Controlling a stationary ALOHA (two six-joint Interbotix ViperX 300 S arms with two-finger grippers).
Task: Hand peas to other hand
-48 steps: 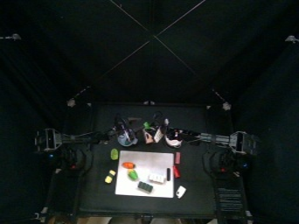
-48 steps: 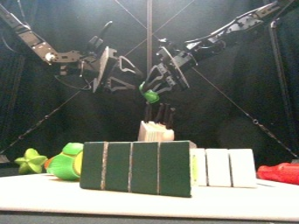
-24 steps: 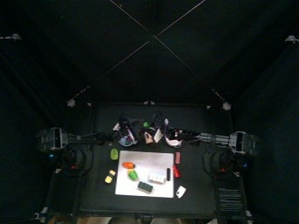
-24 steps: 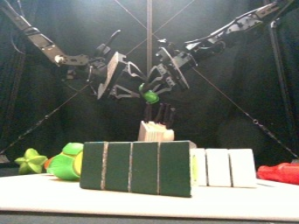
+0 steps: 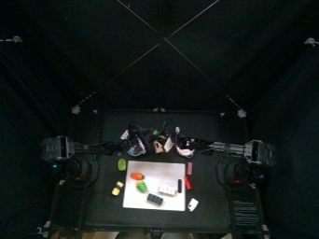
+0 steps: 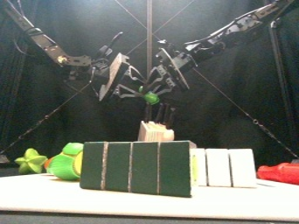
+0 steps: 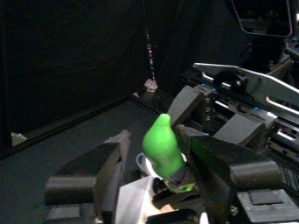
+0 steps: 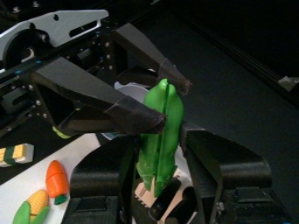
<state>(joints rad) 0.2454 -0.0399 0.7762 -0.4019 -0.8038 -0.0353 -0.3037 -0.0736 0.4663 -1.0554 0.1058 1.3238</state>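
black curtains hang all round a small black table (image 5: pixel 93 201), with toy food lying on a white mat (image 5: pixel 156 174). up in the air over the back of the table the two arms meet. the peas (image 6: pixel 151 97), a bright green pod, are pinched at one end by the right gripper (image 8: pixel 149 179). the pod's long side sticks out away from it, right into the gap of the left gripper (image 7: pixel 163 175). the left jaws stand wide on both sides of the pod and i can't see them touch it, so it holds nothing. i think the left one just needs to squeeze the pod's free end. in front a dark green block (image 6: pixel 135 166) stands on the table.
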